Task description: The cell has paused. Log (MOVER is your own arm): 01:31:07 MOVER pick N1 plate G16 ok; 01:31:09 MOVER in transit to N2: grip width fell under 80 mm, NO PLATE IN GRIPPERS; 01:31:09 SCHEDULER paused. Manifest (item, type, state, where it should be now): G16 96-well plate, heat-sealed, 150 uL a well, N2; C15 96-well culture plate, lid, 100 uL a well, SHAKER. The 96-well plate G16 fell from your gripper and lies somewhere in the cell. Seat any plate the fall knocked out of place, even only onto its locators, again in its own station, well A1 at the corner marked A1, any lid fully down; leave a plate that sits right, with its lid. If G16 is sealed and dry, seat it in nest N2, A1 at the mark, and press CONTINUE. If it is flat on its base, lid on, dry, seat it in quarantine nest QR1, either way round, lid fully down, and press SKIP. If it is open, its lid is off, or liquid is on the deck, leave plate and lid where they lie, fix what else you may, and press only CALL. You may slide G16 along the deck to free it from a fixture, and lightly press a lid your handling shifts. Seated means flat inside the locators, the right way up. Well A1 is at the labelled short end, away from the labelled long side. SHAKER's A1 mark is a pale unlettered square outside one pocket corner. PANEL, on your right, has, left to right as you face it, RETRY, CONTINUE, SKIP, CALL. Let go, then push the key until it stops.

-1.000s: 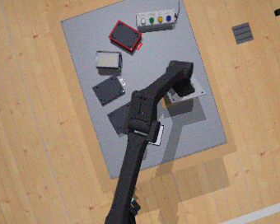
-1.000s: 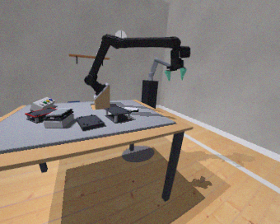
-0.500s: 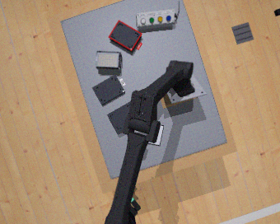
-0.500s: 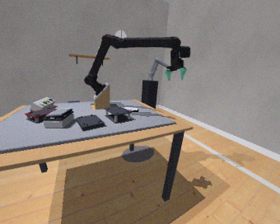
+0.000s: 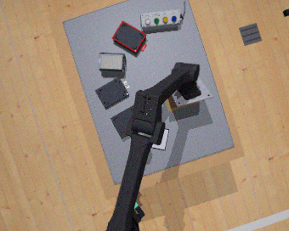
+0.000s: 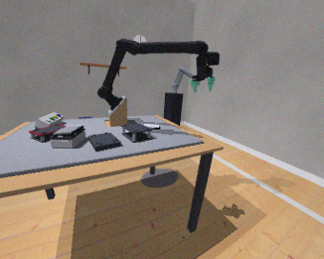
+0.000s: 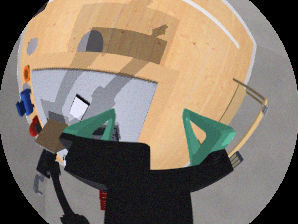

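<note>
The arm (image 6: 157, 47) reaches from its base (image 5: 204, 94), midway along one long edge of the desk (image 6: 147, 159), out past the short edge opposite the panel (image 5: 161, 20). The claw (image 6: 202, 88) hangs high over the floor, well clear of the desk. Its green fingers are spread wide with nothing between them.

A grey mat (image 5: 82, 38) covers most of the desk. The panel stands by the far short edge, close to the corner on the base's side, and carries white, green, yellow and blue keys. Just beside it, toward the middle of that edge, a red-framed nest (image 5: 129, 36) holds a dark insert.

Further along the other long edge, a pale-topped plate (image 5: 111, 62) sits on a grey block. Next comes a flat dark nest (image 5: 112, 92) with a small white label at one corner. A second, raised dark nest (image 6: 138, 129) stands next along that same long edge, partly under the arm in the top view.

A flat white slab (image 5: 162, 140), which looks like the dropped plate, lies on the mat just beside that raised nest. It is on the side toward the short edge that the arm crosses. The arm hides much of it from above, so I cannot tell its seal, label or which way up it lies.
</note>
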`<state>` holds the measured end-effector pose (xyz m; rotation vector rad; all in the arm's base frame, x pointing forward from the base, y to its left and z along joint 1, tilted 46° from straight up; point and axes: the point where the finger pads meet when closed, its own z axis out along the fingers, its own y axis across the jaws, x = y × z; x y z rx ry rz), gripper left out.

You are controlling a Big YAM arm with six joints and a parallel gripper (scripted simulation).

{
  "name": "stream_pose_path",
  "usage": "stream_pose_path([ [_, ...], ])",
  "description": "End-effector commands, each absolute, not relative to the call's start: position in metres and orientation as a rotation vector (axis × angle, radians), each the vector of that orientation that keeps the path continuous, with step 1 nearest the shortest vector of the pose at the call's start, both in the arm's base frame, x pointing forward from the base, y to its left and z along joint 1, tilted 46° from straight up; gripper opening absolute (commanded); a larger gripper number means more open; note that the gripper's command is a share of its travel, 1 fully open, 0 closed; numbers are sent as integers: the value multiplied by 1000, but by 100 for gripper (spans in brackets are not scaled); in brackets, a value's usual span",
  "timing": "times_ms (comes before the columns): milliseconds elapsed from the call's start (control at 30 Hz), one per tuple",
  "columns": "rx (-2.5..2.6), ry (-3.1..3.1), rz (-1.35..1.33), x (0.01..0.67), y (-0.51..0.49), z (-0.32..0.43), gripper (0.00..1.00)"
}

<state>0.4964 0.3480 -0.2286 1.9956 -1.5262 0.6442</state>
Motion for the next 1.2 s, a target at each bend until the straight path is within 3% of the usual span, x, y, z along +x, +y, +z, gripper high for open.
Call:
stream_pose_path([
  [0, 1962, -1640, 677, 518, 344, -185, 100],
  [300, 1885, -1772, 718, 529, 326, -152, 100],
  [600, 1896, -1696, 707, 510, 327, -170, 100],
  [667, 1822, -1823, 732, 528, 313, -135, 100],
  [1167, 1696, -1987, 786, 534, 276, -87, 100],
])
